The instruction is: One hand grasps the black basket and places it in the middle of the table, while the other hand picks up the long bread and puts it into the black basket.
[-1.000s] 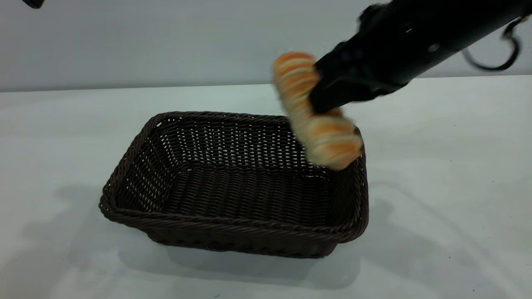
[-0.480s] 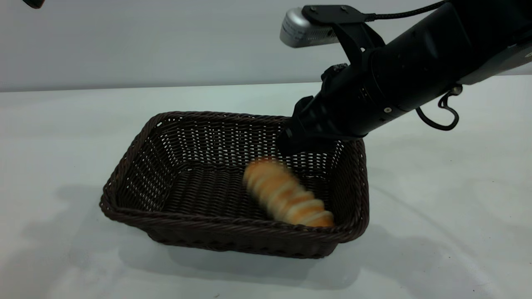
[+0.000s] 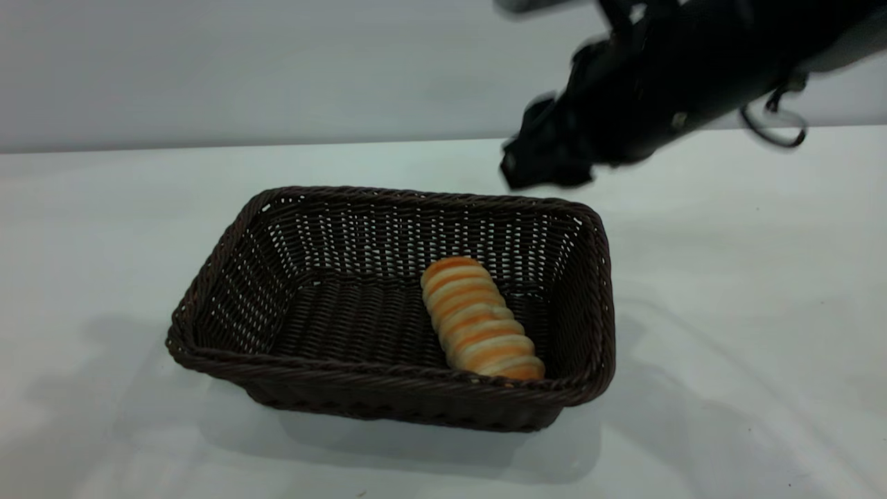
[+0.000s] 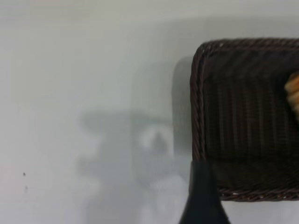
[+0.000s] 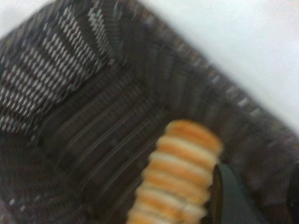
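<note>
Exterior view: the long bread (image 3: 479, 320) is lying in the right part of the black basket (image 3: 332, 378) on the surface (image 3: 727, 291); the right hand (image 3: 537, 163) is hovering above the basket's far right corner, holding nothing, its spread hard to tell.

Left wrist view: the left hand (image 4: 203, 200) is high above the table, off to one side of the basket (image 4: 243, 121), its grip unclear.

Right wrist view: the bread (image 5: 180, 175) is lying just below that hand.

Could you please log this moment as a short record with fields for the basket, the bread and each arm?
black basket: upright on the table, nothing gripping it
long bread: lying on the basket floor, toward its right end
right gripper: in the air above the basket's far right corner, holding nothing, blurred
left gripper: only a dark finger shows in its wrist view, beside the basket's end
task state: bread in basket
</note>
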### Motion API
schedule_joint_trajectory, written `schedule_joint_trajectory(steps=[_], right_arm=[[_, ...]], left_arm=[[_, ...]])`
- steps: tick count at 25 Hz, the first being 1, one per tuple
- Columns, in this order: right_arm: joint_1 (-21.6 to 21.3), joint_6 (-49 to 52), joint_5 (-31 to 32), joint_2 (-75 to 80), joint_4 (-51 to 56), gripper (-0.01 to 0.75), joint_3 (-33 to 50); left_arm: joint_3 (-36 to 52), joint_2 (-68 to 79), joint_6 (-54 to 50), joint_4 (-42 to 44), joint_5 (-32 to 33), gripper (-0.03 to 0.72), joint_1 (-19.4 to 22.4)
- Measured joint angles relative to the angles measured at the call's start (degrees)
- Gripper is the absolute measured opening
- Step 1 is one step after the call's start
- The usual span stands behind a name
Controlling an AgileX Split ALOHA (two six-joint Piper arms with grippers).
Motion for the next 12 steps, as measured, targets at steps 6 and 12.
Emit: schedule_joint_trajectory(steps=[6,12], right_arm=[[0.0,-1.6,-10.6,-10.2,0.5,0.238,0.0],[0.0,-4.7,-14.3,-20.2,0.7,0.237,0.8]], left_arm=[[0.0,-6.8,0.4,0.1,-0.1,0.571,0.0],[0.0,-15.1,0.4,0.1,1.0,0.571,0.0]])
